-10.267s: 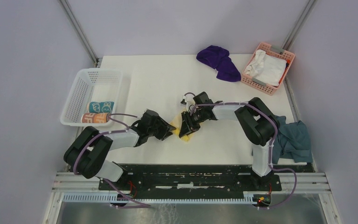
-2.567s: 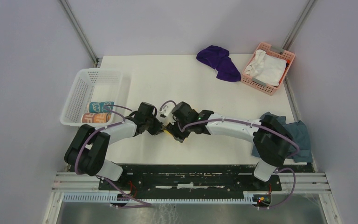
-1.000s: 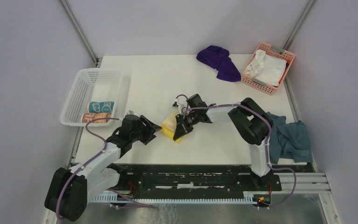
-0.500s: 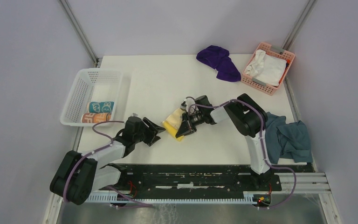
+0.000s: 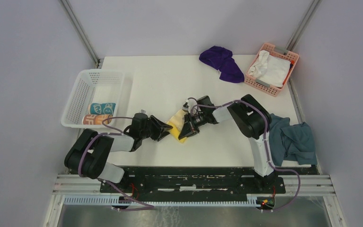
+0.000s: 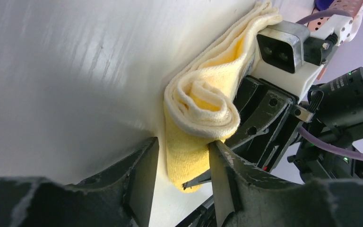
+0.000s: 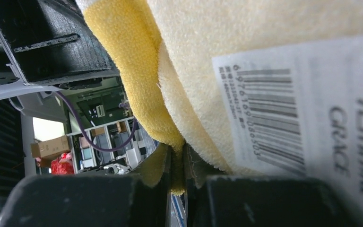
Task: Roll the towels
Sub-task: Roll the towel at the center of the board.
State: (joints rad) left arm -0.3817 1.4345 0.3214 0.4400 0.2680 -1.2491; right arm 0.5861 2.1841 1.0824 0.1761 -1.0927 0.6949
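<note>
Risk: roll springs open if I let go | yellow towel [image 5: 176,126] half-rolled, middle of bench [image 5: 160,80] | right tool [image 5: 187,130] pinching its edge | left tool [image 5: 167,132] spread, straddling roll end, may snag a loose layer

Holds the left arm low, elbow folded back near its base and forearm lying close over the table toward the centre, with the left gripper [image 5: 166,130] pointing right and its jaws parted to either side of the rolled end of the pale yellow towel [image 5: 176,124]. Faces it from the opposite side with the right arm, upper link raised, forearm stretched leftward and low, right gripper [image 5: 185,129] pinched tight on a fold of the same towel.
</note>
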